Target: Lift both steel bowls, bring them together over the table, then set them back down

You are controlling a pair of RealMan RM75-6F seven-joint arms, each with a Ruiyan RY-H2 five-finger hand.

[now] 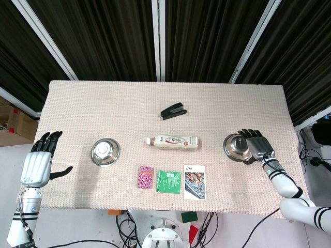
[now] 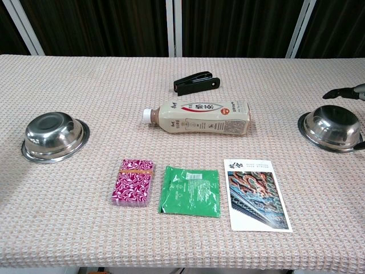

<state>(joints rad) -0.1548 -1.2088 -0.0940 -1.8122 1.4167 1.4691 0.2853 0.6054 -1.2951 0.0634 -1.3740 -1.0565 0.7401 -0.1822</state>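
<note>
A table [image 1: 77,98] covered in pale woven cloth fills both views. A milk tea bottle [image 1: 172,141] lies on its side at the centre, long axis running left to right, cap to the left. In front of it lie a picture card [image 2: 256,195], a green sachet [image 2: 190,190] and a small pink patterned box [image 2: 133,181]. Behind it sits a black stapler [image 1: 173,110].

The left steel bowl [image 1: 105,152] rests upside down, base up, well apart from the left hand [image 1: 40,162], which hovers off the table's edge with fingers spread. The right steel bowl [image 1: 238,146] also sits inverted near the right edge. The right hand [image 1: 259,145] lies over its right side, fingers extended; it is not gripping it. The chest view shows only its dark fingertips.
</note>
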